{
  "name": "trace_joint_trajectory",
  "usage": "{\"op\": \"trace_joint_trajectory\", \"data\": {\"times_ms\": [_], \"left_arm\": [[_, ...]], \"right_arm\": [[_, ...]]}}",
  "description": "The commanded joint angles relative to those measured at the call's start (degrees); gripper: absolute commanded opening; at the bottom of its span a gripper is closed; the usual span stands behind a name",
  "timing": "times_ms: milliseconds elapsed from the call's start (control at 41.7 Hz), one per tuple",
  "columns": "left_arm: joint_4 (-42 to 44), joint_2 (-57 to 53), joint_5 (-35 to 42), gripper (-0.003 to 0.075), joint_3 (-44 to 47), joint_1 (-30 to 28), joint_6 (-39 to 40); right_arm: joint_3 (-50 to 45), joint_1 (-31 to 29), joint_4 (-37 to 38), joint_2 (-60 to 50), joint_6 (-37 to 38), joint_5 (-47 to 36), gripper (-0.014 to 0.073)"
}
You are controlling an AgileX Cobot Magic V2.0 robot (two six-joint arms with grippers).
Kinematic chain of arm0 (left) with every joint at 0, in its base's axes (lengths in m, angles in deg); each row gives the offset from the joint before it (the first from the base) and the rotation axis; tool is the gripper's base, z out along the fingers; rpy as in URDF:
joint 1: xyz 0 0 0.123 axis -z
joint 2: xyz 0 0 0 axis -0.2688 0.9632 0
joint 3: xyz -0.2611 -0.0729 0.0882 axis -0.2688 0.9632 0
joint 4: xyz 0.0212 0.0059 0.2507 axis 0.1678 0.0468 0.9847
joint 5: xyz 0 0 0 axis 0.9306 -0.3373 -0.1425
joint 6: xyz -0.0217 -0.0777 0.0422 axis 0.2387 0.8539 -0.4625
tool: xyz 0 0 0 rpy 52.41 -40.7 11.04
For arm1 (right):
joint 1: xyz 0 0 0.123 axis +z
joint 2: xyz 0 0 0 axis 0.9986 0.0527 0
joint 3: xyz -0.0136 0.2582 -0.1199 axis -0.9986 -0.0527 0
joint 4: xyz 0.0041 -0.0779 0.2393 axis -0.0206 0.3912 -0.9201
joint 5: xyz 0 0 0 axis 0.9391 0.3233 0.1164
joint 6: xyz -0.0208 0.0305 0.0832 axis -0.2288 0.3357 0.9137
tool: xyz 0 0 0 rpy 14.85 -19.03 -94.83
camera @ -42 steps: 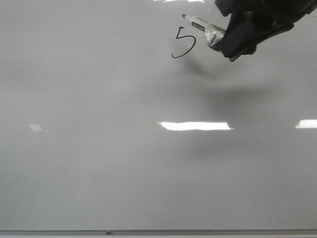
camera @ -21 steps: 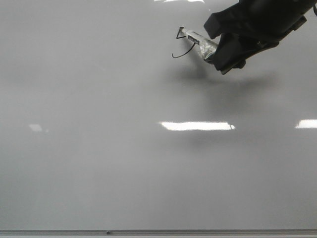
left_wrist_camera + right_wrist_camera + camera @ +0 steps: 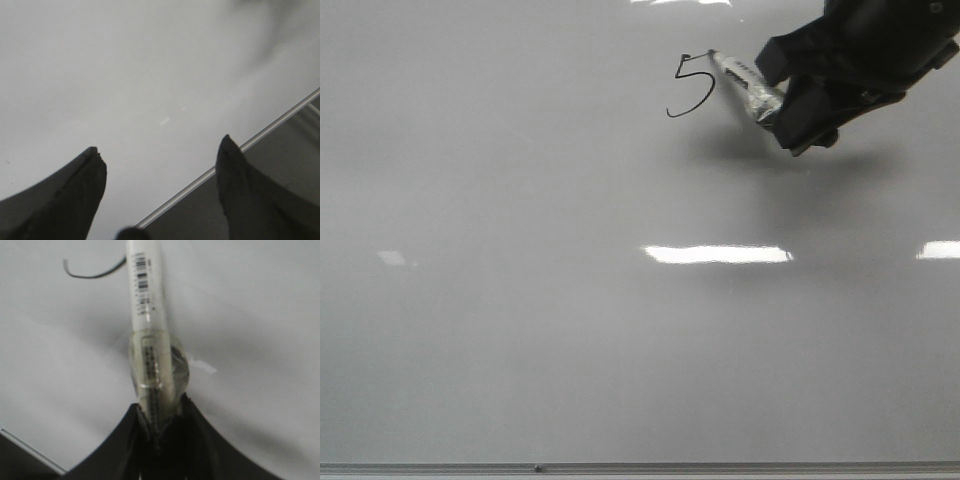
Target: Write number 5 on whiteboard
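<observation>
The number 5 sits in thin black ink near the far edge of the whiteboard, right of centre. The right hand is clamped tight on a white marker, tape wrapped round its barrel, and the tip touches the right end of the digit's top stroke. From the right wrist, the marker crosses a curved stroke of ink. The left hand hovers over bare board, fingers wide apart, holding nothing.
</observation>
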Motion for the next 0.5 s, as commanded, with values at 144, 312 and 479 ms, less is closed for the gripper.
{"op": "trace_joint_trajectory", "data": {"times_ms": [144, 312, 479], "left_arm": [[-0.84, -0.45, 4.05, 0.0461, -1.53, -0.09, 0.76], [-0.84, -0.45, 4.27, 0.0461, -1.53, -0.09, 0.16], [-2.42, -0.45, 4.15, 0.0461, -2.13, 2.24, -5.46]], "right_arm": [[2.49, -0.1, -0.4, -3.34, -0.26, -0.94, -0.0061], [2.49, 3.7, -0.4, -10.23, -0.38, 3.86, -0.0061], [2.49, 6.92, -0.4, -17.55, -3.75, 19.24, -0.0061]]}}
